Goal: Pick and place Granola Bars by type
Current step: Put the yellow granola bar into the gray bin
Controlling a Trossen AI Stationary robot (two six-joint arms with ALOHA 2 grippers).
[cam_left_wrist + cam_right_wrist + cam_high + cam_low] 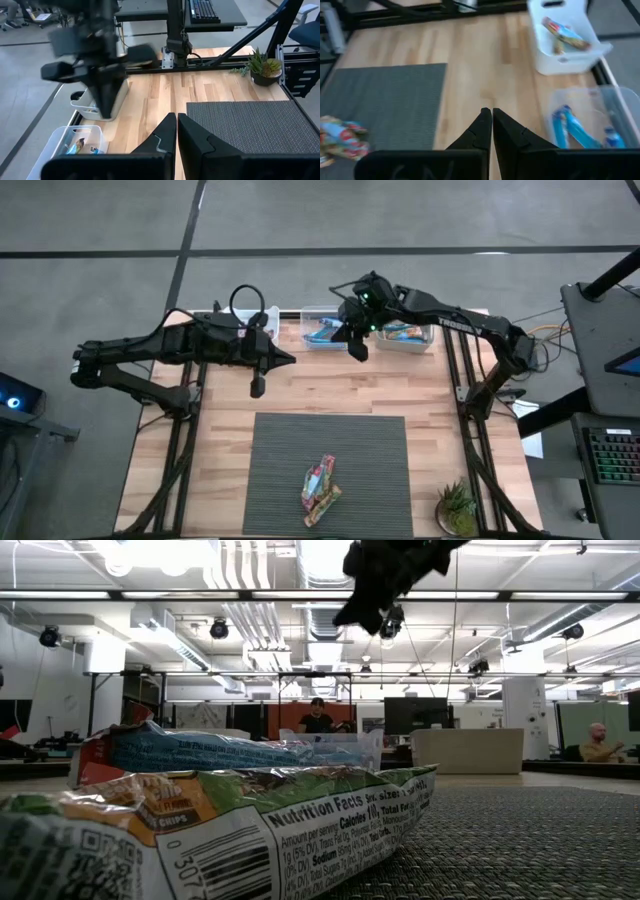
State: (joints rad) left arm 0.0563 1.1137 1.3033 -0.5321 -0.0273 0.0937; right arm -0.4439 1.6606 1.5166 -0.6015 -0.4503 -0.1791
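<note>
The last granola bars (320, 488) sit piled on the mat by the table's near edge, well away from both empty, clenched claws, right claw (358, 352) by the far-edge bins (322, 330), left claw (257, 387) about as near.

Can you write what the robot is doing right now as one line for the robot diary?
right pincer: shut, empty, by bins | left pincer: shut, empty, over wood | granola bars: small pile left on mat | clear bin: blue bars | white bin: multicoloured bars

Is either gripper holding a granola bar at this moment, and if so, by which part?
Nothing is held. The right gripper is shut on nothing above bare wood beside the bins; the left gripper is shut and empty too. The remaining granola bars lie on the mat.
</note>
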